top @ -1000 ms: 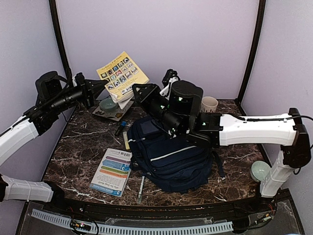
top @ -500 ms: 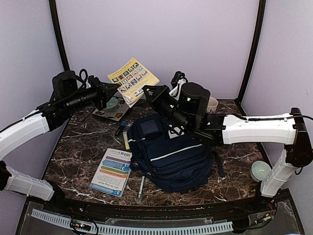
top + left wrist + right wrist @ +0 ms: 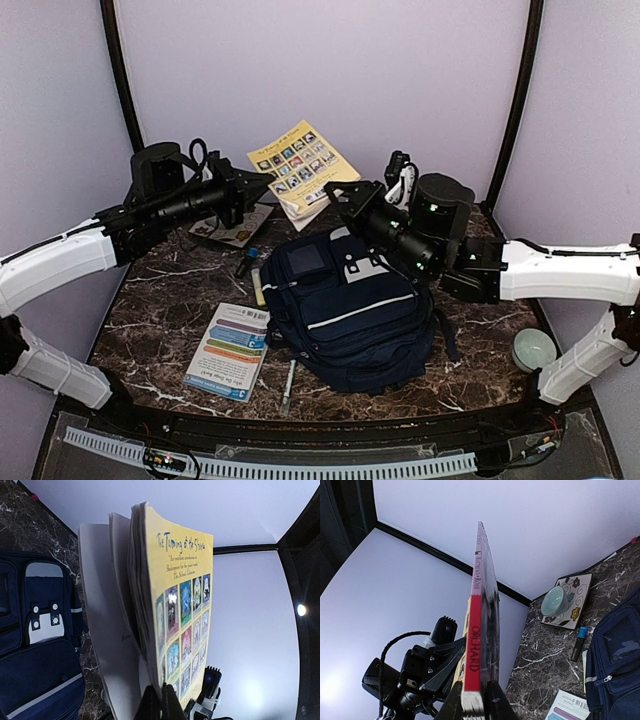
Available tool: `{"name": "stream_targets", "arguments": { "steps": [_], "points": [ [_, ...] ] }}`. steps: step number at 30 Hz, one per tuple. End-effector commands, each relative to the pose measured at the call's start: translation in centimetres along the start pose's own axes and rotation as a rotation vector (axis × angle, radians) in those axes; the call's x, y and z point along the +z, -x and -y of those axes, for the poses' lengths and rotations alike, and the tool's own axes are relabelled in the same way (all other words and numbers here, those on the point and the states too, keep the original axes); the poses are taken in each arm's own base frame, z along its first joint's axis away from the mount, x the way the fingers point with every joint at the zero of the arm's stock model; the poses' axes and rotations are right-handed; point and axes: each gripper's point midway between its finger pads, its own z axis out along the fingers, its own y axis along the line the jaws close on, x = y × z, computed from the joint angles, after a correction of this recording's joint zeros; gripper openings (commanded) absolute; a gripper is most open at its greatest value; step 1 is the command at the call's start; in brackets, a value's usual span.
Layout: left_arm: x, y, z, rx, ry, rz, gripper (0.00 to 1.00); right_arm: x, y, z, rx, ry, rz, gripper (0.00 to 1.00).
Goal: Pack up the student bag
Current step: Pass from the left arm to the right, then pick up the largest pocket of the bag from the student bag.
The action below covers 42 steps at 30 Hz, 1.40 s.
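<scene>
The student bag (image 3: 350,320) lies flat in the middle of the bench (image 3: 160,290). Its front pockets face up, the white diagonal stripe shows, and its top end is turned toward the far edge. Above that far end, clear of the bench, a yellow paperback (image 3: 298,165) (the cover reads "The Taming of the Shrew") hangs in the air between the two arms. The left jaws are pinched tight on the middle of the book's side edge, where the pages fan apart a little. The right jaws sit on either side of the red foot of the spine, still part open, not yet closed on it.

Between the bag and the left edge lies a colourful leaflet (image 3: 228,350). A pen (image 3: 290,385) lies toward the near edge, just beside the bag. A yellow highlighter (image 3: 259,288) lies against the bag's side, with a blue-capped marker (image 3: 245,262) just beyond it. Toward the far-left corner a floral tile (image 3: 575,592) carries a pale green bowl (image 3: 553,601). A second pale green bowl (image 3: 533,348) sits near the right edge.
</scene>
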Motion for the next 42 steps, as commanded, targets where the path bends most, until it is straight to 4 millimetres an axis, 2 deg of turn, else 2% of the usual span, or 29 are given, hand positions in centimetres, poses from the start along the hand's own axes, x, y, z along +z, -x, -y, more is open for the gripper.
{"name": "stream_targets", "arguments": {
  "steps": [1,5,9,13,16,19,21,27,30,31,34,37,42],
  "points": [
    [0.6,-1.2,2.8,0.059,-0.067,-0.011,0.00,-0.7,1.4,-0.6,0.015,0.043,0.004,0.16],
    [1.7,-2.4,2.8,0.069,-0.058,-0.014,0.00,-1.4,1.9,-0.4,0.015,0.053,-0.001,0.15],
    [2.3,-3.2,2.7,0.084,-0.041,0.001,0.00,-2.8,2.6,-0.2,0.006,0.064,0.000,0.01],
    [2.6,-4.0,2.6,0.126,-0.045,-0.010,0.02,-4.7,3.5,0.4,-0.030,0.053,0.013,0.00],
    [2.3,-4.9,1.9,0.188,-0.019,-0.046,0.16,-6.4,4.2,1.7,-0.044,0.011,0.040,0.00],
    [1.3,-5.2,0.9,0.266,0.049,-0.069,0.41,-8.2,5.5,3.3,-0.072,-0.071,0.084,0.00],
    [0.7,-5.3,-0.1,0.322,0.111,-0.080,0.53,-9.5,6.6,4.0,-0.114,-0.122,0.116,0.00],
    [0.2,-5.0,-1.5,0.556,0.258,-0.139,0.67,-13.0,9.7,5.7,-0.266,-0.310,0.172,0.00],
    [1.0,-5.2,-1.5,0.699,0.270,-0.187,0.88,-14.6,11.1,5.8,-0.339,-0.401,0.171,0.00],
    [1.4,-5.3,-1.4,0.748,0.269,-0.209,0.92,-15.3,11.5,6.1,-0.363,-0.442,0.164,0.00],
    [2.8,-5.9,-1.8,0.862,0.311,-0.302,0.93,-17.6,12.8,7.0,-0.389,-0.574,0.157,0.00],
    [3.8,-7.2,-2.9,0.978,0.333,-0.400,0.93,-20.0,13.4,8.2,-0.379,-0.673,0.147,0.00],
    [5.7,-12.0,-4.0,1.147,0.281,-0.549,0.93,-24.3,14.2,9.7,-0.251,-0.767,0.170,0.00]
  ]
}}
